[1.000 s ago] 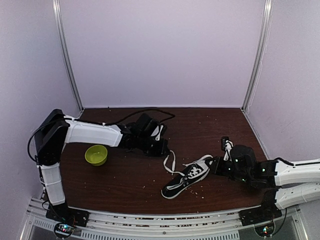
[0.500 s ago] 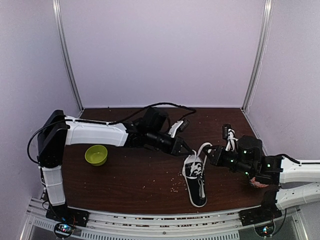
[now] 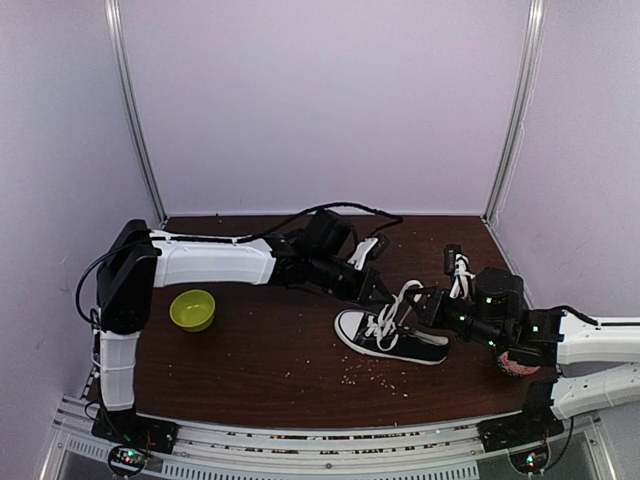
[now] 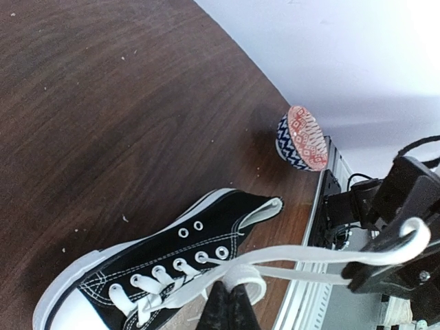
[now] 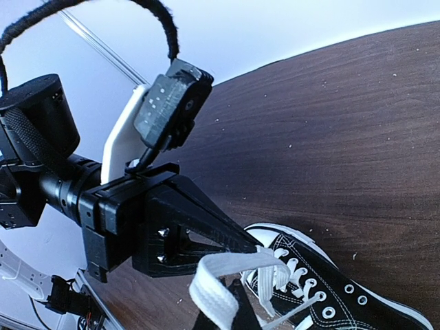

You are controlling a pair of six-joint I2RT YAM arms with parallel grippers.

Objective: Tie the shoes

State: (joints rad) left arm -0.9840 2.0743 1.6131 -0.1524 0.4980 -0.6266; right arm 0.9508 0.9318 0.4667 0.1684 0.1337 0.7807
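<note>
Sneaker (image 3: 392,340): one black low-top with a white sole and toe cap is seen on the dark wooden table (image 3: 250,370), right of centre. The toe is pointed toward the left arm's side and the heel toward the right arm. Whether it sits flat on its sole or slightly tipped cannot be told.

Laces (image 3: 398,305): the white strands are drawn up off the eyelets and held above the shoe, between the two arms.

Left pincer (image 3: 381,293): it is reached in from the far left, with the tips placed just above the lacing. In the left wrist view the jaws are pressed together on a lace, with a small loop bunched at the tips.

Right pincer (image 3: 424,303): it is brought in from the right, near the heel end, close to the left pincer but apart from it. In the right wrist view a flat white lace is folded at the closed tips and gripped there. In the left wrist view a long strand is stretched between the two pincers.

Other items: a green bowl (image 3: 192,308) is noted well to the left of the shoe. A patterned bowl (image 4: 301,139) is at the table's near right edge. Pale crumbs (image 3: 365,370) are scattered in front of the shoe.
</note>
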